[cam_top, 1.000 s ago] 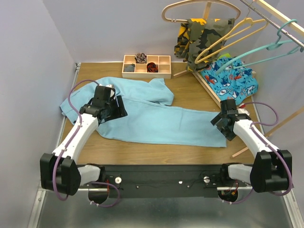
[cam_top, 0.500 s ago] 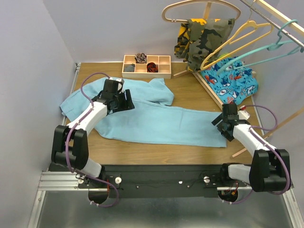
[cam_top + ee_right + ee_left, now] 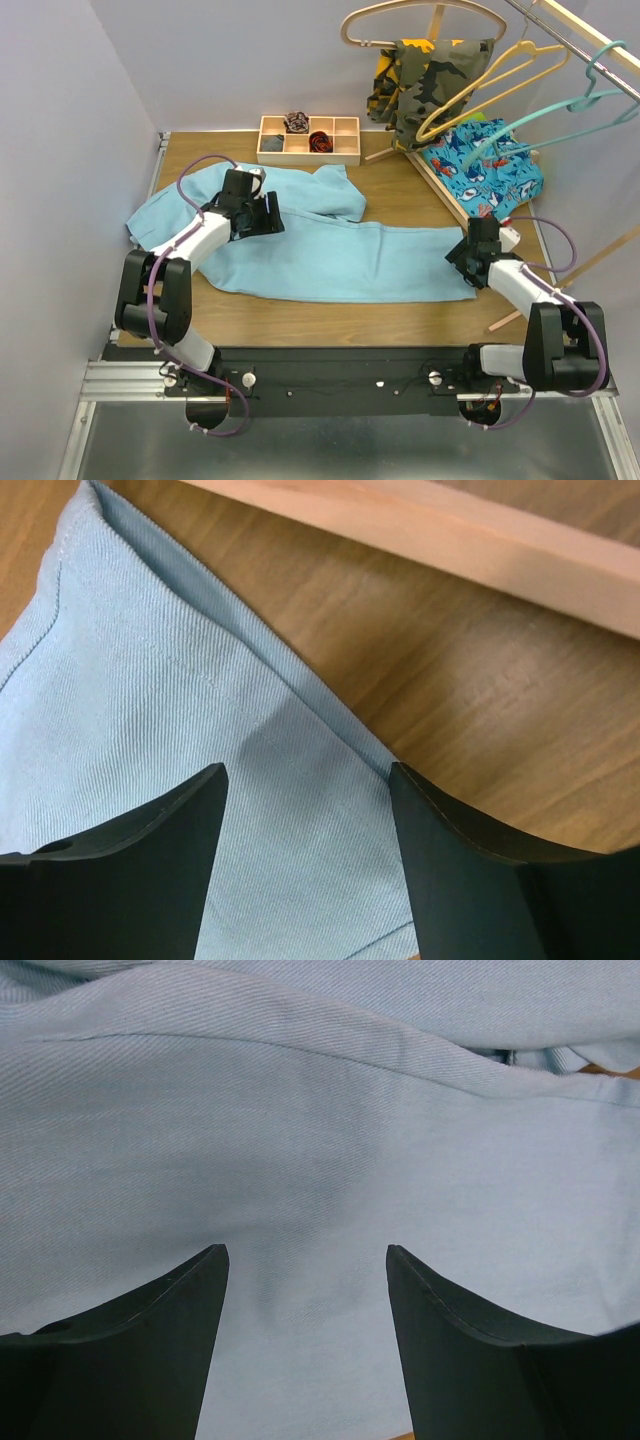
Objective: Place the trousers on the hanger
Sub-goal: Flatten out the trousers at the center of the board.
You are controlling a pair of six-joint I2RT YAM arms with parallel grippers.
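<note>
Fingers [image 3: 150, 1340] of the left gripper [image 3: 307, 1250] stand well apart, tips low over plain cloth with nothing pinched between them; whether they touch it cannot be told. Those of the right gripper [image 3: 307, 768] are spread just as wide and hold nothing, straddling the hem end of a trouser leg, one tip over cloth and the other over bare wood

The trousers [image 3: 330, 255] lie flat and wrinkled across the table [image 3: 400, 200], waist end close to the left border, one leg folded back toward the wooden compartment tray [image 3: 307, 158], the long leg ending at the right gripper. In the right wrist view the hem corner sits near the rack's pale base bar [image 3: 450, 530], with open tabletop between cloth and bar

The hanger [image 3: 560, 105] hangs from the rail at the upper right, well apart from the trousers, next to a yellow hanger [image 3: 480, 85] and above the shark-print cloth [image 3: 490, 165] and the camouflage garment [image 3: 425, 75]

The left arm is folded sharply at the elbow, wrist low over the upper trousers. The right arm reaches forward along the right side, wrist angled down at the hem
</note>
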